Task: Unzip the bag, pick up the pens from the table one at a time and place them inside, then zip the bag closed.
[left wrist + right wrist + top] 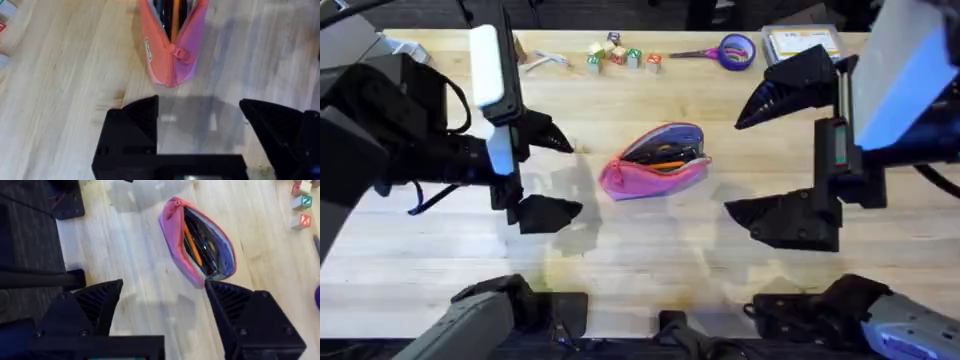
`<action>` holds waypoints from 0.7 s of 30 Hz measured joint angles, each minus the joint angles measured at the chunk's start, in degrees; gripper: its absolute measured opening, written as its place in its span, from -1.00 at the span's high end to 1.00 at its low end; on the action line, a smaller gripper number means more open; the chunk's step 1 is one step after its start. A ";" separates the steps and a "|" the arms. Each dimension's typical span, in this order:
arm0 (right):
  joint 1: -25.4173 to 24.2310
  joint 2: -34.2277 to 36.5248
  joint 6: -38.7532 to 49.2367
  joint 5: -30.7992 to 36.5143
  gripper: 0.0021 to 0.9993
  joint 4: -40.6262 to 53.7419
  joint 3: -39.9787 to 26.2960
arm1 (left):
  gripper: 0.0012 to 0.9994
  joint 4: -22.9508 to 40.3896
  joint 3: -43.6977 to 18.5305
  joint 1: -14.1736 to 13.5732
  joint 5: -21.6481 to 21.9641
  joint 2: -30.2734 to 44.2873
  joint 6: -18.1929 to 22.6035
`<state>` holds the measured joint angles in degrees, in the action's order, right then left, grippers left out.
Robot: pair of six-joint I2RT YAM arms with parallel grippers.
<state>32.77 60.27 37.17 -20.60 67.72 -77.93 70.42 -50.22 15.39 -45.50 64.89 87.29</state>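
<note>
Both grippers, left [552,172] and right [760,160], hang wide open and empty, flanking the unzipped bag [653,172], ready for zipping; several pens [192,247] lie inside

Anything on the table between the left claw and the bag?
No. The overhead view shows bare table between the left claw and the bag.

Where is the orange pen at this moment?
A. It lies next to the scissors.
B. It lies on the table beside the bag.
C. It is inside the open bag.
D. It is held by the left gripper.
C: the orange pen lies inside the bag, whose zipper gapes open, and both the left gripper and the right gripper are open and empty on either side of it.
</note>
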 joint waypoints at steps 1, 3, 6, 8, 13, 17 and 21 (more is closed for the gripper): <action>0.00 0.00 -0.78 0.00 -1.00 0.00 0.00 | -0.99 -0.39 0.00 0.23 0.00 0.41 0.86; 0.00 0.00 -2.91 0.00 -1.00 0.00 0.00 | -0.99 -1.29 0.00 0.72 -0.11 1.03 1.81; 0.00 0.00 -7.93 -0.57 -1.00 0.07 0.00 | -0.99 -1.73 0.00 1.26 -0.17 1.94 2.74; 0.00 0.00 -10.75 -1.96 -1.00 0.07 0.00 | -0.99 -1.73 0.00 1.28 -0.15 2.48 3.04; 2.04 0.93 -21.12 -11.79 -1.00 -5.18 0.00 | -0.99 -1.71 0.00 1.28 -0.17 2.77 3.72; 6.37 3.84 -33.10 -9.16 -1.00 -10.72 0.00 | -0.99 -1.71 0.00 1.28 -0.17 2.77 3.84; 12.06 3.87 -41.42 -2.04 -1.00 -13.50 0.00 | -0.99 -1.71 0.00 1.25 -0.17 2.77 3.84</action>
<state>44.83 64.14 -4.25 -22.64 54.22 -77.93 68.71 -50.22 16.64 -45.67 67.66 91.13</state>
